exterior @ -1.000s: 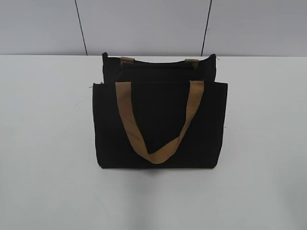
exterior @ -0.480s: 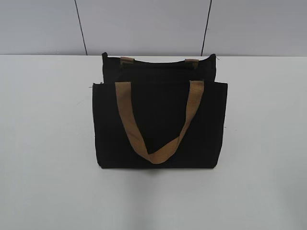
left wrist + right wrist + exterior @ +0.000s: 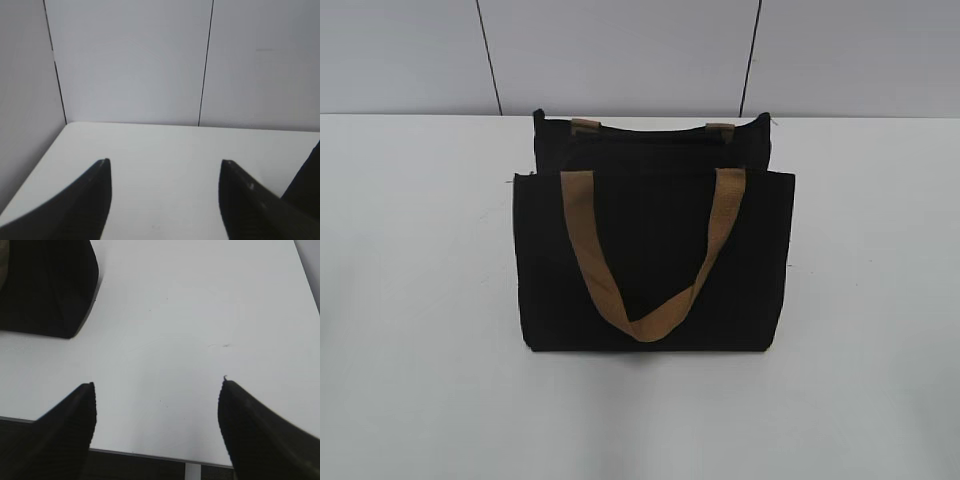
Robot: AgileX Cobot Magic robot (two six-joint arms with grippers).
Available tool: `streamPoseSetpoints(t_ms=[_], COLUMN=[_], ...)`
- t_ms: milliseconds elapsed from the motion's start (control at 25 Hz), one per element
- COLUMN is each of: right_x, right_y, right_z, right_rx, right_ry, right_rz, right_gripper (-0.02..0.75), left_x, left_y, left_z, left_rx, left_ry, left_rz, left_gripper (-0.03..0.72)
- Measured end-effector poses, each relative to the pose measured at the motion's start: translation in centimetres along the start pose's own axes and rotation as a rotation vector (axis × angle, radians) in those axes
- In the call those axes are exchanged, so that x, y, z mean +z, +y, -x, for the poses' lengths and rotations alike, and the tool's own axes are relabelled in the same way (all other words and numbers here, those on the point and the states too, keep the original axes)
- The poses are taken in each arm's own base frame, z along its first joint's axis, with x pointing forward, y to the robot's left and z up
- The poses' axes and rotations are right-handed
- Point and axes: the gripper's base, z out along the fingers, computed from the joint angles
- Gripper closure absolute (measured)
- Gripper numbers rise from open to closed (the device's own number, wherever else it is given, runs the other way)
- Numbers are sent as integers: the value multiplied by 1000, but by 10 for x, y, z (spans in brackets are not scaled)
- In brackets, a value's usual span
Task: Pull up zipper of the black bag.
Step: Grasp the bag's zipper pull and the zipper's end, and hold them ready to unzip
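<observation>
zipper pull too small to tell on black bag [image 3: 650,260], bag cut off in both wrist views

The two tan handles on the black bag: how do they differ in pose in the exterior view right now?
The front handle hangs down over the black bag, its full loop showing against the front panel. The rear handle shows only as two short tan ends at the bag's back top edge; the rest of its loop is hidden, so its pose cannot be told. Both are tan webbing fixed to the same bag, and no gripper touches either.

White table [image 3: 410,300] meets a grey panelled wall [image 3: 620,50].
</observation>
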Motion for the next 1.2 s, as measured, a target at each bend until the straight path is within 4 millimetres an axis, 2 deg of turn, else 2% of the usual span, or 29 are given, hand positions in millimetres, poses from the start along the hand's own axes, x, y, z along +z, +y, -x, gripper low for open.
streamPoseSetpoints(t_ms=[120, 360, 520, 640, 840, 920, 1040, 1200], right_x=[0, 0, 0, 0, 0, 0, 0, 0], right_y=[0, 0, 0, 0, 0, 0, 0, 0], right_z=[0, 0, 0, 0, 0, 0, 0, 0], right_rx=[0, 0, 0, 0, 0, 0, 0, 0], right_ry=[0, 0, 0, 0, 0, 0, 0, 0], right_rz=[0, 0, 0, 0, 0, 0, 0, 0], right_gripper=[162, 162, 162, 162, 162, 162, 162, 162], left_x=[36, 94, 139, 165, 192, 200, 212, 232], left_y=[0, 2, -9, -27, -52, -61, -75, -83], left_z=[-7, -12, -41, -70, -126, -140, -152, -160], left_rx=[-42, -9, 73, 94, 94, 129, 209, 244], left_ry=[17, -123, -11, 59, 216, 258, 263, 244], left_rz=[-1, 15, -73, -223, -505, -622, -832, -957], left_gripper=[181, 221, 263, 278, 283, 286, 301, 308])
